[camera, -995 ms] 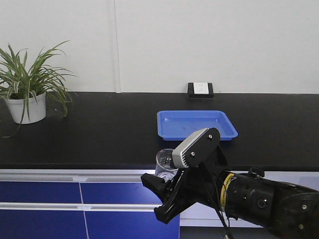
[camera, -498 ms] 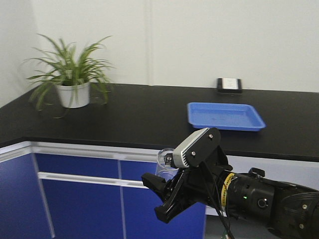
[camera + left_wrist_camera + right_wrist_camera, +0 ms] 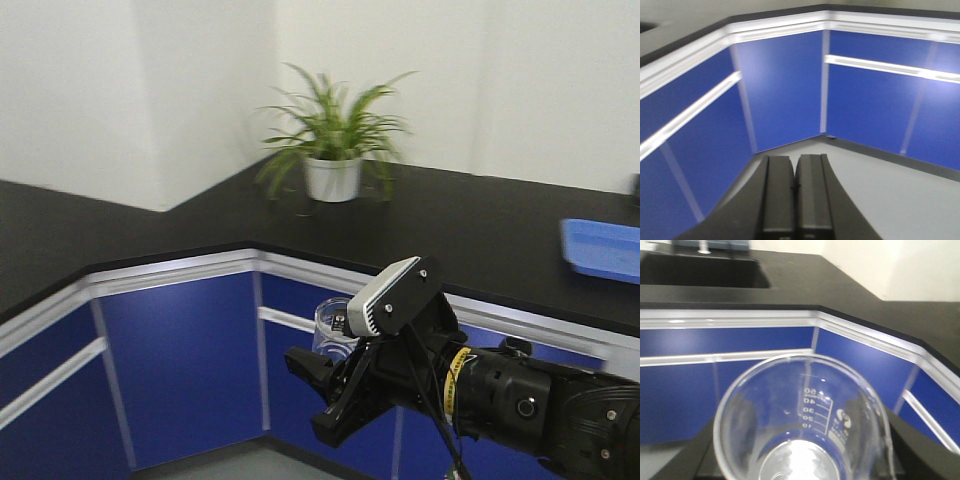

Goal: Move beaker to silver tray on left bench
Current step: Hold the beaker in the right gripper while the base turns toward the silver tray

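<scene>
Beaker (image 3: 801, 416) sits clamped between the right jaws.

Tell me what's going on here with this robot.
The right gripper holds the small glass beaker in the air, in front of blue cabinets. The left gripper is shut and empty. No silver tray is in view; a blue tray and a potted plant sit on the black bench.

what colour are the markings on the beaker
White, printed on the clear beaker; best seen in the right wrist view.
</scene>
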